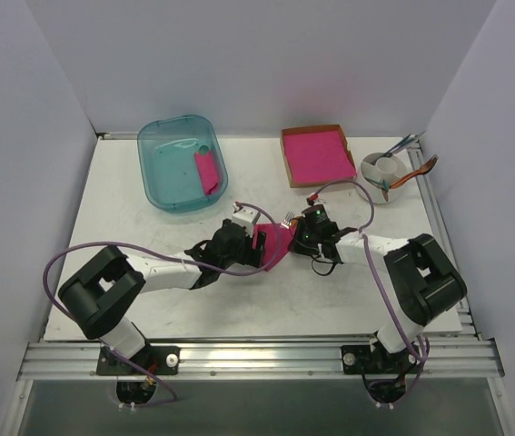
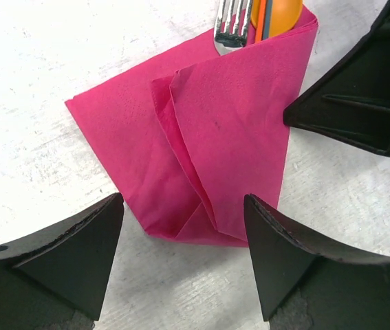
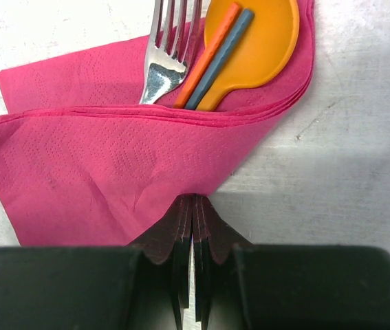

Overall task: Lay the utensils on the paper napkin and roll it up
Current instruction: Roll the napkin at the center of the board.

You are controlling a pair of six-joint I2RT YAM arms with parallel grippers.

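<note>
The paper napkin [image 1: 275, 243] [image 2: 236, 137] [image 3: 112, 172] lies mid-table, folded over the utensils. The silver fork [image 3: 166, 55] [image 2: 230, 27] and the orange spoon [image 3: 263, 48] [image 2: 284, 10] stick out of its open end. An orange and a blue-grey thin stick lie across the spoon's bowl. My left gripper [image 1: 255, 238] [image 2: 183, 201] is open. Its fingers stand either side of the napkin's near corner, which lies between them, not yet gripped. My right gripper [image 1: 293, 234] [image 3: 196, 201] is shut, its tips against the napkin's side edge. The paper is pinched between them.
At the back left stands a teal bin [image 1: 162, 173] with a pink piece [image 1: 207, 173] inside. A cardboard tray [image 1: 286, 154] of pink sheets sits at the back right. Beside it is a white cup [image 1: 375, 173] holding cutlery. Purple cables loop over both arms.
</note>
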